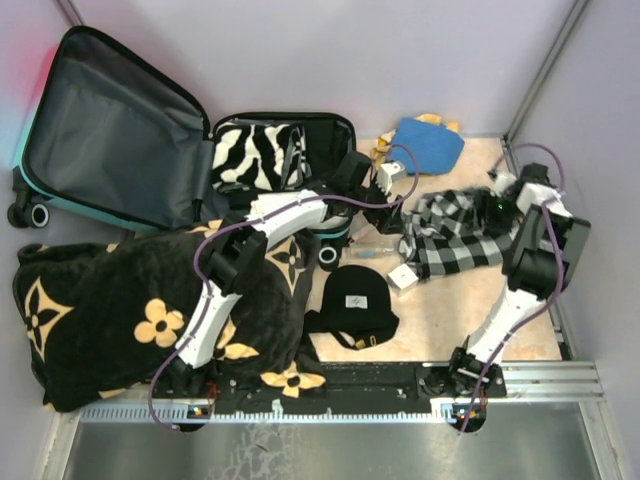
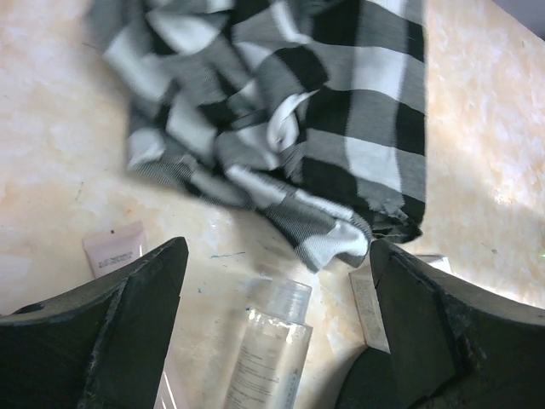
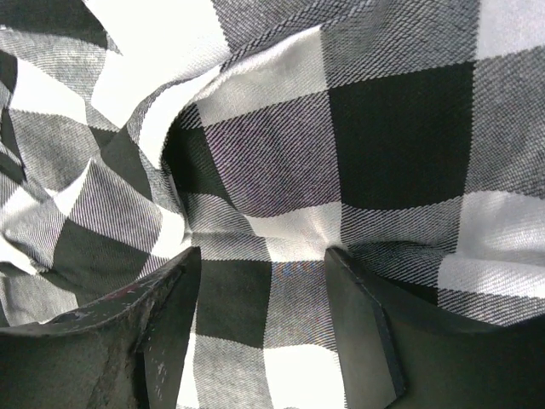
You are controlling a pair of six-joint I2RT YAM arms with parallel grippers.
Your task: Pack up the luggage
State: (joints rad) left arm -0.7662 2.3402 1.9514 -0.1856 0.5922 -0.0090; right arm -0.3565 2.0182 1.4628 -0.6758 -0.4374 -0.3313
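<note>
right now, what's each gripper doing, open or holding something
left gripper: open, empty, above the clear bottle.
right gripper: open, fingers down on the checkered cloth, not clamped.

1. The luggage (image 1: 110, 130) lies open; its dark lid half is unobstructed, while a zebra-print cloth (image 1: 250, 155) fills the other half.
2. The black blanket (image 1: 130, 310) covers the left tabletop (image 1: 440, 320).
3. Under the spread left tool (image 2: 277, 251) lies a clear bottle (image 2: 268, 349), with the checked cloth (image 2: 281, 128) just beyond.
4. The right tool (image 3: 262, 256) is spread, with the checked cloth bunched between its jaws.
5. There is bare tabletop to the right of the black beanie (image 1: 355, 300).
</note>
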